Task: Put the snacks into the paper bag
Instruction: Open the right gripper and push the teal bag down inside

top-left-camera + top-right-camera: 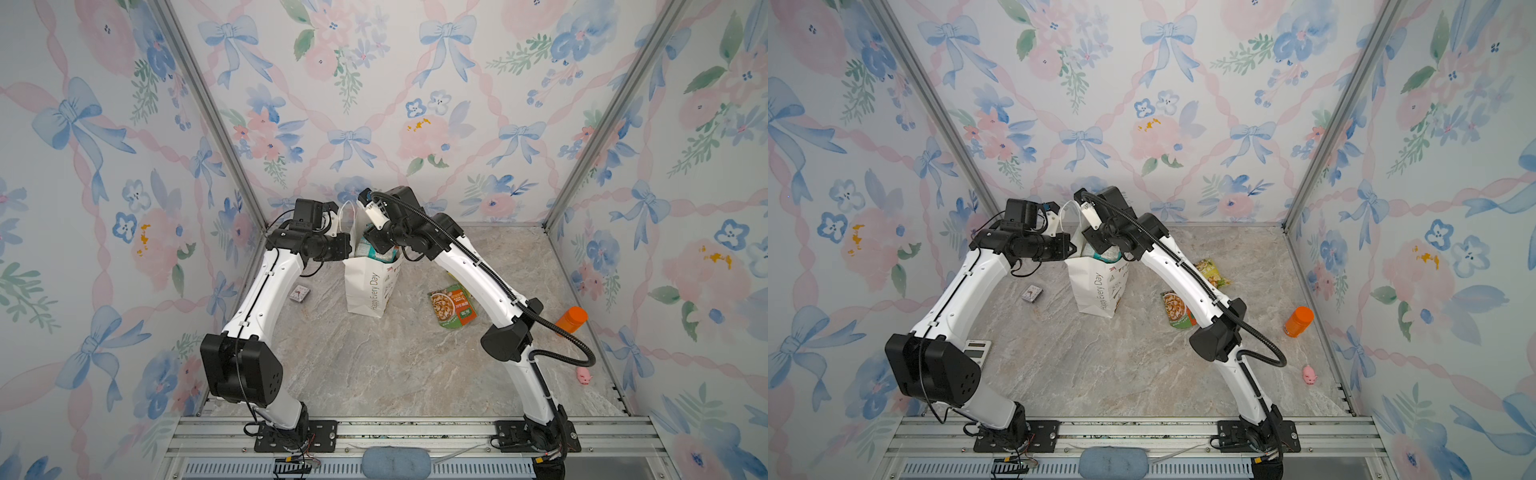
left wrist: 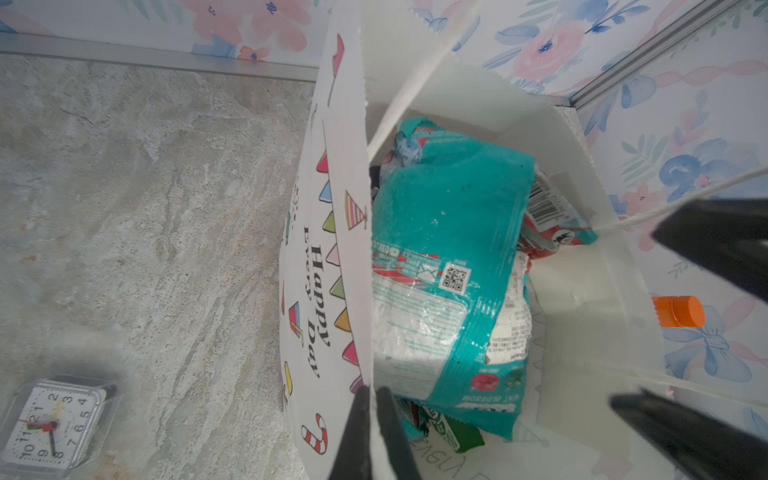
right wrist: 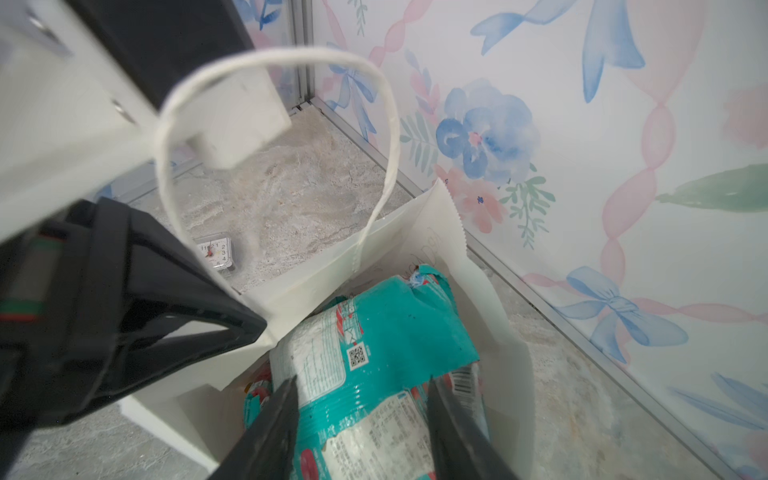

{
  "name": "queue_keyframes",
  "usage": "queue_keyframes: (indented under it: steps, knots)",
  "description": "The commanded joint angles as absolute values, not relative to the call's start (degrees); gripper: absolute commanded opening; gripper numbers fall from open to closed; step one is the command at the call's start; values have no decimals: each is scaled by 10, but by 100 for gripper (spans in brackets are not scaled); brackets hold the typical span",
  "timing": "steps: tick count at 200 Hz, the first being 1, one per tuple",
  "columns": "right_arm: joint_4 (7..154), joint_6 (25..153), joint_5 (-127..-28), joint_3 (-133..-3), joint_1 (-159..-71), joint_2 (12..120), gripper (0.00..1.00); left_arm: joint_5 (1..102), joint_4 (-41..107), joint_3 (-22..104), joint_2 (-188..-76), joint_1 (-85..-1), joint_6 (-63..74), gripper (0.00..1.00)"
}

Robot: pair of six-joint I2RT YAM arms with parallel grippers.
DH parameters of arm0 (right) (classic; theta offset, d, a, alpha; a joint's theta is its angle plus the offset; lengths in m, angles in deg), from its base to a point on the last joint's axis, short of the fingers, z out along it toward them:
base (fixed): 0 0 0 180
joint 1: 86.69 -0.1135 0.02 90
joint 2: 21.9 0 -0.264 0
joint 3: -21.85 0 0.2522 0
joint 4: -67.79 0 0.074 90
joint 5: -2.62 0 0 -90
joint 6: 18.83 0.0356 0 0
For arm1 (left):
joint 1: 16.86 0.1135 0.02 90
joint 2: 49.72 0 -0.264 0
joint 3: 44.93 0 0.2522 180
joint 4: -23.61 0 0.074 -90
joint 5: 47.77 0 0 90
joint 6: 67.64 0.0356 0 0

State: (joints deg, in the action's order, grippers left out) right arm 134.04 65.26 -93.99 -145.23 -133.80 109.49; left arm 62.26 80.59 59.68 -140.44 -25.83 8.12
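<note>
The paper bag stands upright toward the back of the table, between the two arms, mouth open. The left gripper has its jaws pressed together on the rim of the printed wall, holding that mouth wide. Inside, a teal packet lies on top of the pile, back side up, with a second teal packet poking out beneath it.

Over the opening hangs the right gripper, jaws spread, one on either side of the teal packet in the right wrist view. In the left wrist view its fingers look clear above the load, gripping nothing. So this reads as the moment after one drop-off, with the jaws closing again: packet down, gripper empty.

Not finished, though. In both top views a green packet lies flat on the table to the right of the bag, and in a top view a yellow packet sits just behind it, partly under the right arm.

Next call, by the look of it: the right gripper closes and stays at the bag's mouth, working on the packets inside, minding the cord handle looped beside it. Then it swings to the green packet, the nearer and more exposed of the two. The left should hold the rim where it is.
</note>
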Motion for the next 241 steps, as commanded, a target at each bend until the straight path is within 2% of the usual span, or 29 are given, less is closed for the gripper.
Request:
queue_keyframes:
  steps: [1, 52, 97, 164, 219, 241]
  knots:
    - [1361, 668, -979, -1463, -1344, 1121, 51, 637, 793, 591, -1415, -257, 79, 0]
    - [1366, 672, -979, -1469, -1340, 1162, 50, 637, 794, 591, -1415, -257, 79, 0]
    - [1376, 691, -934, -1470, -1331, 1187, 46, 638, 793, 591, -1416, -256, 79, 0]
    - [1394, 710, -884, -1497, -1321, 1216, 46, 641, 793, 591, -1417, -254, 79, 0]
    - [1338, 725, -842, -1478, -1321, 1107, 54, 643, 793, 592, -1417, -254, 79, 0]
    - [1291, 735, -826, -1435, -1322, 1046, 63, 643, 793, 592, -1415, -254, 79, 0]
